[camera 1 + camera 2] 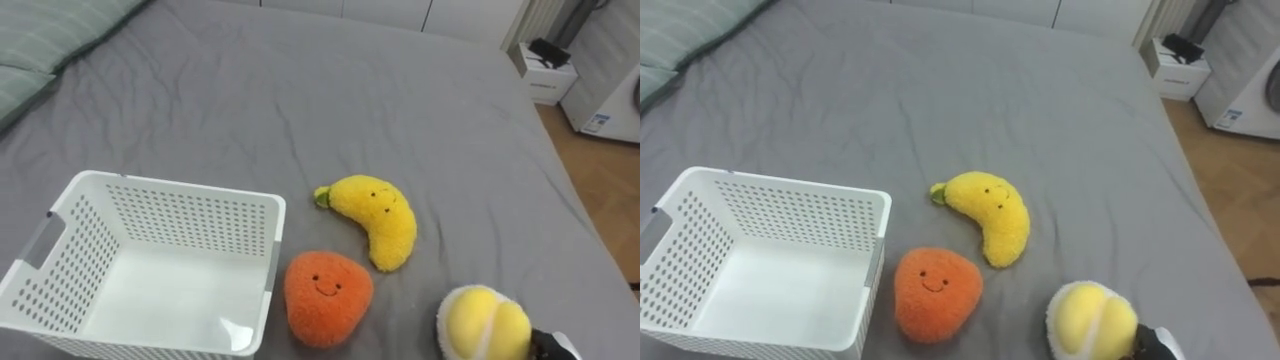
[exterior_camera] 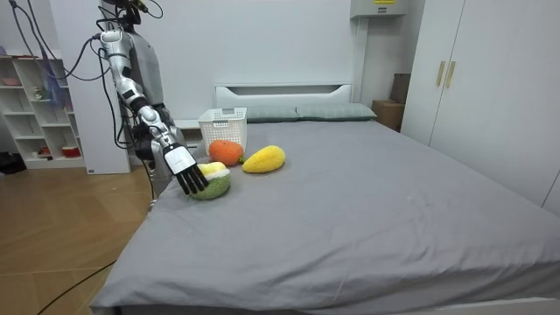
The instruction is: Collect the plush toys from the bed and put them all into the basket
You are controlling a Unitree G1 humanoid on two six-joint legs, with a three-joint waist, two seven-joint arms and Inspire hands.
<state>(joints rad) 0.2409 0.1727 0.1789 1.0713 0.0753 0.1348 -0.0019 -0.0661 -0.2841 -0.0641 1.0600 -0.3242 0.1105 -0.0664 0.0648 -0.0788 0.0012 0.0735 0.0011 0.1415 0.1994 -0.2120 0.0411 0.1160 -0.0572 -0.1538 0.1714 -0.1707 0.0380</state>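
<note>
Your right hand [image 2: 191,179], fingers straight and released, rests against the round yellow-green plush toy [image 1: 484,324] at five o'clock on the grey bed [image 1: 400,110]. The yellow plush banana [image 1: 378,217] and orange plush fruit [image 1: 326,296] lie at three o'clock of the white perforated plastic basket [image 1: 190,215].

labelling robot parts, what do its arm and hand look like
The right arm is silver-grey, in segments with dark joints; dark cables loop by the shoulder. The right hand is black, with black fingers and a small white tag at its back.
</note>
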